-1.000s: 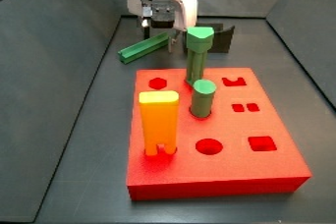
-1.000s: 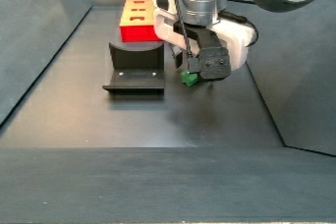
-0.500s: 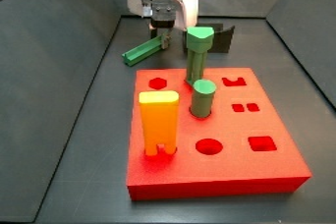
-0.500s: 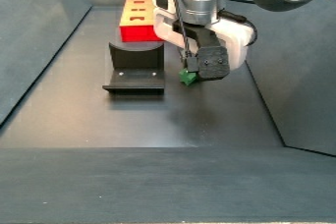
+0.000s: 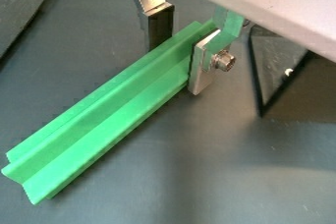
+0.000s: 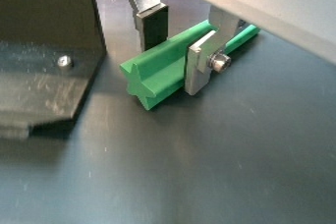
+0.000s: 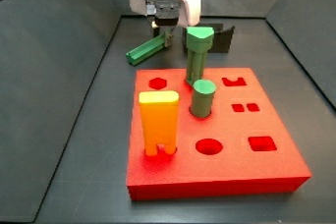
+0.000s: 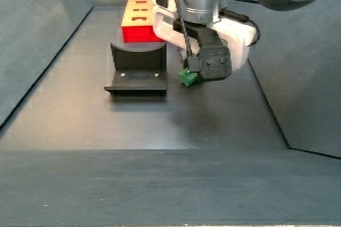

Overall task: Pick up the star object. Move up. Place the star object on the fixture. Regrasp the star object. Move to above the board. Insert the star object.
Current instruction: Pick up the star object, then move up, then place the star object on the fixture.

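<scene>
The star object (image 5: 105, 120) is a long green ridged bar, with its star-shaped end face showing in a wrist view (image 6: 147, 79). My gripper (image 5: 179, 63) is shut on it near one end, a dark pad on one side and a silver plate on the other. In a side view the gripper (image 7: 164, 27) hangs behind the red board (image 7: 262, 164), and the star object (image 7: 147, 48) slopes down to the left from it. The dark fixture (image 8: 138, 67) stands just right of the gripper (image 8: 196, 57). The star object's low end (image 8: 190, 78) rests on the floor.
On the board stand a tall green hexagon-topped peg (image 7: 198, 56), a shorter green cylinder (image 7: 203, 98) and an orange-yellow block (image 7: 159, 120). Several shaped holes lie to their right. Dark walls enclose the floor on both sides.
The gripper has closed on the star object, and the bar's low end has shifted a little to the right along the floor.
</scene>
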